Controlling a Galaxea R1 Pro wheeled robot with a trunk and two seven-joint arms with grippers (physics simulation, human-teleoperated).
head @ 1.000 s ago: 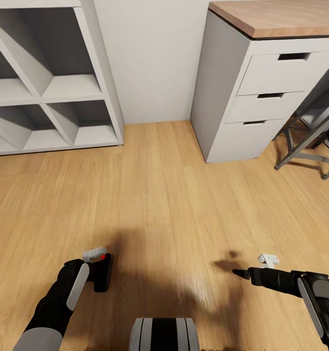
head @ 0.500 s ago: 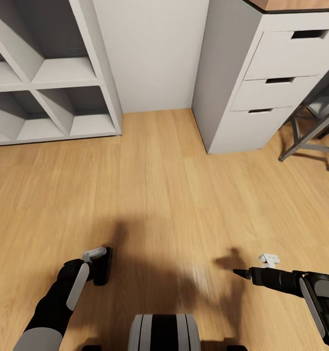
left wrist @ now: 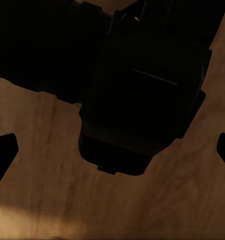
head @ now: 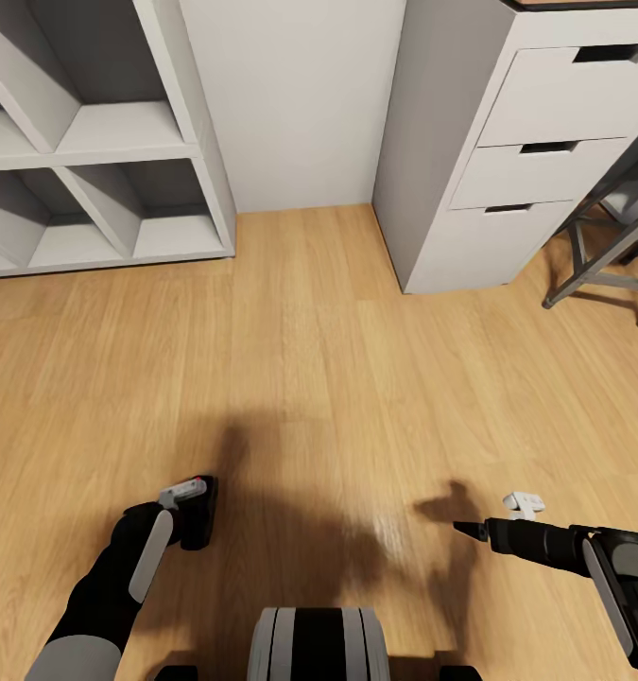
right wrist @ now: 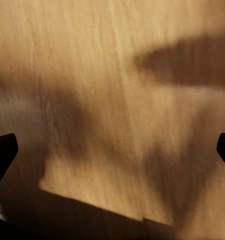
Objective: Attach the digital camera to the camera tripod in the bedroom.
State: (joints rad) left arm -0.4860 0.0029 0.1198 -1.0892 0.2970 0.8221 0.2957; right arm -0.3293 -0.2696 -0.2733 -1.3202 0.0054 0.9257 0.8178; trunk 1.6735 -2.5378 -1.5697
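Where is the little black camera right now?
In the head view, the digital camera is low on the left, at the left gripper, over the wood floor.

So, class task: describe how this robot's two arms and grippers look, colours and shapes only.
Both arms are black with light grey oblong side panels. The left gripper carries a small white-grey part with a red dot beside it. The right gripper tapers to a dark point, with a small white bracket-like piece above it.
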